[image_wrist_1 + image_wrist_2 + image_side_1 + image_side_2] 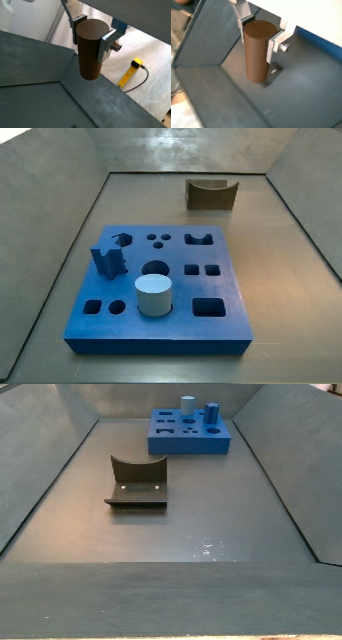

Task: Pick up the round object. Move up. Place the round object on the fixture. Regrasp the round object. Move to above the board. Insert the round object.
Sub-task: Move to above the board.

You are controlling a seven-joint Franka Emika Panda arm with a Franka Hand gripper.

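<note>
round object (89,49) upright, clamped between the hand's (93,31) fingers (107,44)

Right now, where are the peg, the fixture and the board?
Peg (89,47): wrist view, side wall, held between the gripper (91,31) fingers.
Fixture (210,195): side view, front face below the notch.
Board (158,338): side view, near side wall.

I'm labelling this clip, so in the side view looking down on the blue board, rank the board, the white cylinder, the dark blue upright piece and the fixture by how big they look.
1. Board, by far the largest.
2. Fixture, though it sits farther back, so it may really be bigger than it looks.
3. White cylinder.
4. Dark blue upright piece.

The tool, gripping the brown peg, appears only in the wrist views.
</note>
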